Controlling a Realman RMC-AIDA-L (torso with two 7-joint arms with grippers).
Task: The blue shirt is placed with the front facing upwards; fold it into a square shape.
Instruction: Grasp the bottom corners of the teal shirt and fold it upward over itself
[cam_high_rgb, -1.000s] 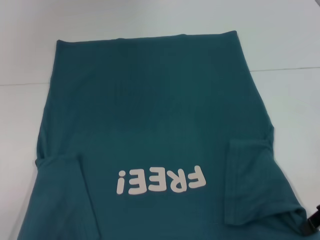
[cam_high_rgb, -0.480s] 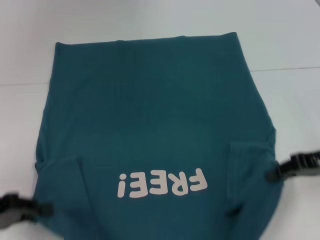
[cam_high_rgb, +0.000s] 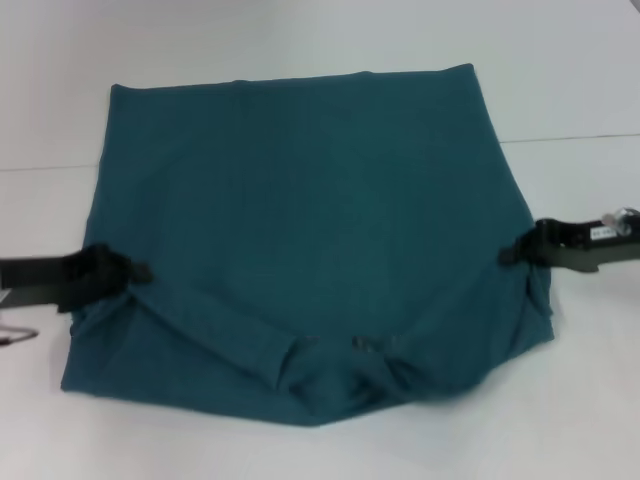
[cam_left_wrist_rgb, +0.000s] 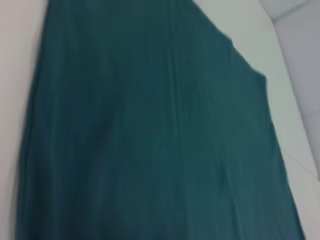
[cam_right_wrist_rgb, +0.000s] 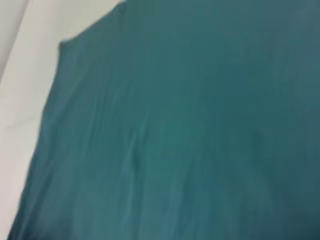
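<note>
Centrally in the head view, the blue shirt (cam_high_rgb: 310, 230) lay spread on the white counter (cam_high_rgb: 560, 80), filling most of the middle of the frame. Its near part was folded up over itself, so no lettering showed, and a rumpled, sagging fold ran along the lower middle of the frame. The left gripper (cam_high_rgb: 135, 271) sat at the left edge of the frame's middle band, its jaws closed on the shirt's left edge. The right gripper (cam_high_rgb: 508, 252) sat at the right edge, level with it, its jaws closed on the shirt's right edge. Cloth drooped between the two grippers. Both wrist views were filled with blue fabric (cam_left_wrist_rgb: 150, 130) (cam_right_wrist_rgb: 190, 125), with pale counter showing at their corners.
</note>
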